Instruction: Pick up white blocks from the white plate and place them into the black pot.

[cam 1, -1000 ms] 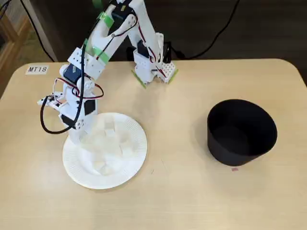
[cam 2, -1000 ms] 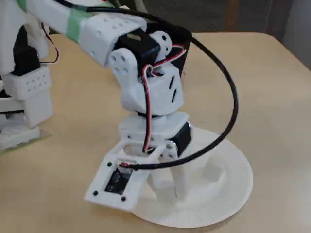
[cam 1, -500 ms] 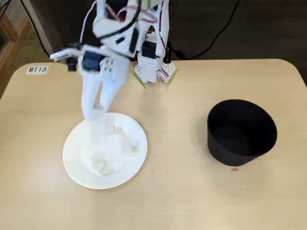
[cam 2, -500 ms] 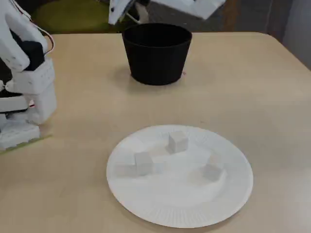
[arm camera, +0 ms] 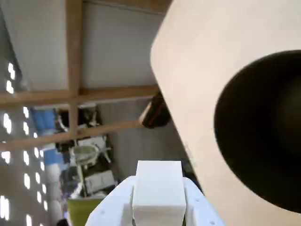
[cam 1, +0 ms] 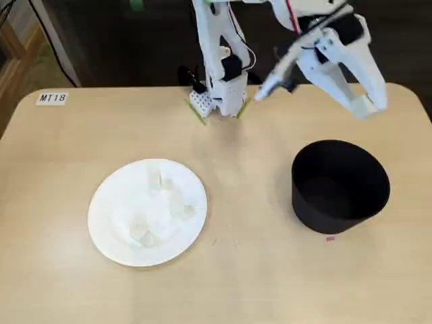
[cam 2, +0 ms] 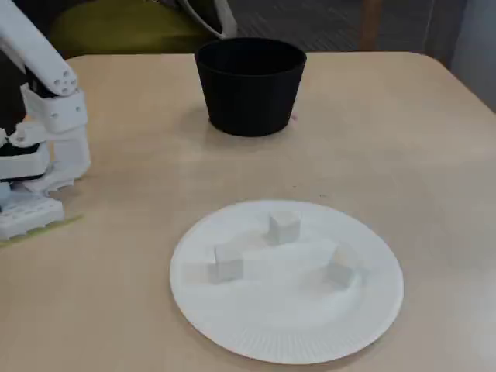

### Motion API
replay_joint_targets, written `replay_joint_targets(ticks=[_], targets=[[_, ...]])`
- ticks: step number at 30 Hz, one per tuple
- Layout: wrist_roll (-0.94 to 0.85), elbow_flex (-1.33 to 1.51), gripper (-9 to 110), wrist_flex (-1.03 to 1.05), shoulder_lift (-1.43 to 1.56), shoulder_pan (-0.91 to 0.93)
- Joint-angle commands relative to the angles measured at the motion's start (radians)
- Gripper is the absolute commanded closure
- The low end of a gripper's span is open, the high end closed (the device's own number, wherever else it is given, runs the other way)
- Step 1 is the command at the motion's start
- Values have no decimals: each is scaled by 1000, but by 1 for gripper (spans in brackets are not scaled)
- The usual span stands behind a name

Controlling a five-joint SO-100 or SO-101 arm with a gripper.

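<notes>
White block point(arm camera: 158, 195) sat clamped between the two fingers point(arm camera: 200, 207) of the gripper point(arm camera: 157, 207) in the wrist view, its flat opposite faces taken by the pads and its top edge standing proud of them. It looked like a light, stiff little cube with clean square faces, so a modest squeeze across two parallel sides seemed enough; the smooth faces might slip if it were pinched on a corner. The gripper point(cam 1: 368, 101) hung in the air above the far right part of the desk point(cam 1: 256, 270), just short of the black pot point(cam 1: 341, 185), whose dark mouth point(arm camera: 263, 132) filled the right of the wrist view. The pot stood near the desk's right edge, open and seemingly empty as far as its shadowed inside showed. Well apart, toward the left side of the desk, the white plate point(cam 2: 364, 322) carried the remaining blocks point(cam 2: 284, 225), three loosely spaced cubes, each with room around it for fingers to straddle.
</notes>
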Motion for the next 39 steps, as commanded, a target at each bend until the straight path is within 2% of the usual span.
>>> replay_joint_targets(ticks=[1,11,22,23,26,28,30,32,33,36,37,39], targets=[[-15,8,104,-6,-58,-17],[-35,8,104,94,-245,-5],[-12,8,103,91,-337,12],[-15,8,98,91,-339,17],[-54,8,72,101,-331,26],[-60,8,65,101,-325,34],[-58,8,63,101,-318,46],[-57,6,65,101,-308,60],[-48,5,70,98,-304,67],[-8,-17,100,112,-291,110],[-3,-25,104,129,-281,129],[-14,-31,104,155,-242,176]])
